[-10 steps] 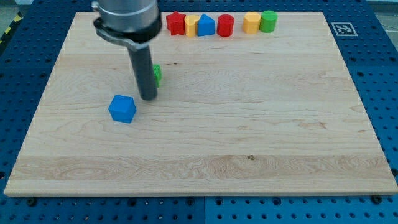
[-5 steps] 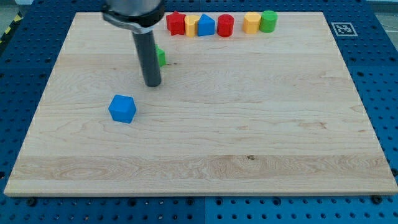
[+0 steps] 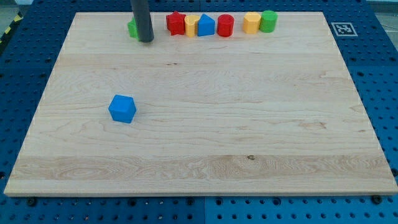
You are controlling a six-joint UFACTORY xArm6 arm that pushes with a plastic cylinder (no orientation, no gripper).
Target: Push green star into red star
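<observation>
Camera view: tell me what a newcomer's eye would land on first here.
The dark rod at the view's top left stands out, my tip right beside a green block that it mostly hides. To its right along the top edge runs a colourful row starting with the red star. A lone blue block sits apart on the board's left half.

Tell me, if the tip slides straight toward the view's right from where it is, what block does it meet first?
Probably the red star. My tip sits slightly lower, so it may only graze it.

Straight, smooth dark-grey rod, my tip (image 3: 146, 40) blunt.
</observation>
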